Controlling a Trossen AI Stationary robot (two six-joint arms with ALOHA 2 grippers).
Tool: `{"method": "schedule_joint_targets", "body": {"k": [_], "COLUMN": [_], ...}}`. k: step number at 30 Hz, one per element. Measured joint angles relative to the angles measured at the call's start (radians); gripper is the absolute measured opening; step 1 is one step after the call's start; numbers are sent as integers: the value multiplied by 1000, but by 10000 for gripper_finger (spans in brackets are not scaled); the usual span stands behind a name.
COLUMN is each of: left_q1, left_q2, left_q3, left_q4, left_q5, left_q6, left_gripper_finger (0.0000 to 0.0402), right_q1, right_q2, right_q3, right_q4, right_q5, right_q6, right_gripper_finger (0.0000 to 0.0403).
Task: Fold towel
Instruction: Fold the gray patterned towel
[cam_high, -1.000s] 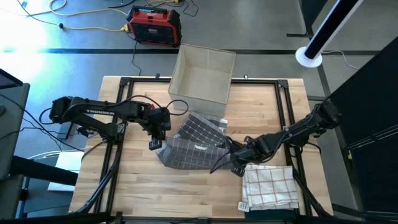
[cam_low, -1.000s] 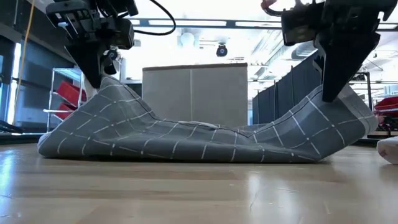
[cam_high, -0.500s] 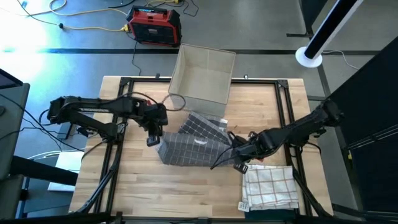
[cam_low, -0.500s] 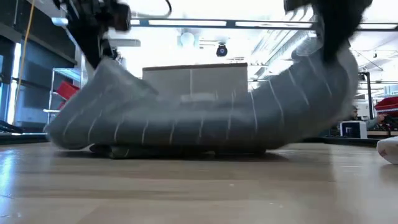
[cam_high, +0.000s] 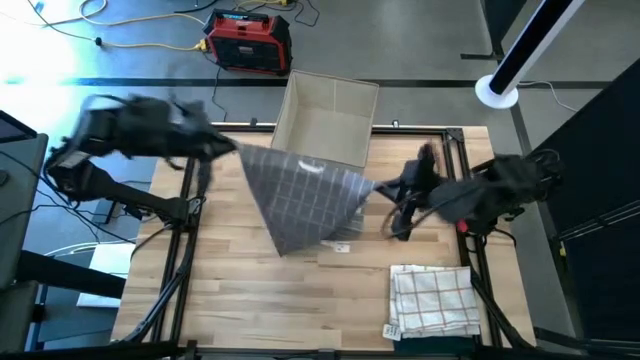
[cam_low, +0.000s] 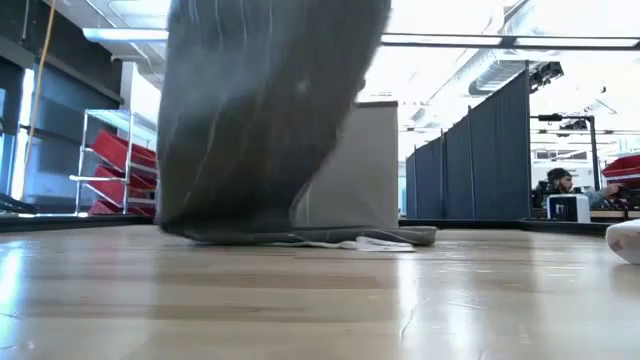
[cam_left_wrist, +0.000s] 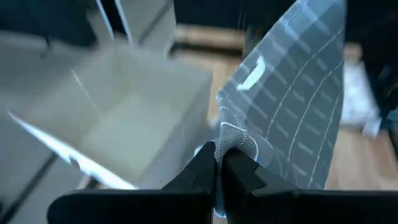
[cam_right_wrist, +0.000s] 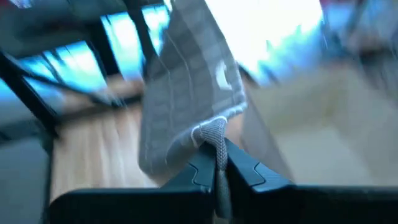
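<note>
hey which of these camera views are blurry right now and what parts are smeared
High view: both arms streak, the left gripper and right gripper smeared, while the folded white towel stays sharp. Low view: the lifted gray towel is a vertical smear. Right wrist view: nearly everything blurs behind the fingers. Left wrist view: the bin looks soft.

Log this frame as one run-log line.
stage: lift | left end effector: shut on grey towel corner | right end effector: shut on other corner | towel hanging, bottom edge on table

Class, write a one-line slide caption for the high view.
Both arms hoist the grey checked towel by its top corners, left claw and right claw shut on it.
</note>
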Motion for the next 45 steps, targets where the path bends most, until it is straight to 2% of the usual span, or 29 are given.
{"method": "schedule_joint_targets", "body": {"k": [4,8,11,16,18,22,28,32,38,42,45], "left_q1": [-34,-67,-76,-76,-76,-75,-75,-75,-75,-75,-77], "left_q2": [-45,-93,-119,-116,-106,-79,-47,-41,-37,-10,22], "left_q3": [110,185,220,257,268,290,300,298,298,299,300], "left_q4": [57,104,188,399,435,445,527,640,654,599,569], "left_q5": [44,46,72,150,152,159,347,449,557,705,767], "left_q6": [22,30,71,237,277,283,183,169,112,57,31], "left_gripper_finger": [0,0,0,0,0,0,0,0,0,0,0], "right_q1": [18,58,77,64,42,11,50,110,203,257,293], "right_q2": [0,1,1,3,3,2,9,38,86,112,131], "right_q3": [63,104,139,190,211,253,257,256,255,255,255], "right_q4": [269,437,508,532,531,546,628,713,795,825,860], "right_q5": [-36,-51,-36,115,124,22,-260,-370,-379,-388,-398], "right_q6": [-284,-488,-593,-722,-746,-730,-666,-694,-774,-805,-857], "right_gripper_finger": [0,0,0,0,0,0,0,0,0,0,0]}}
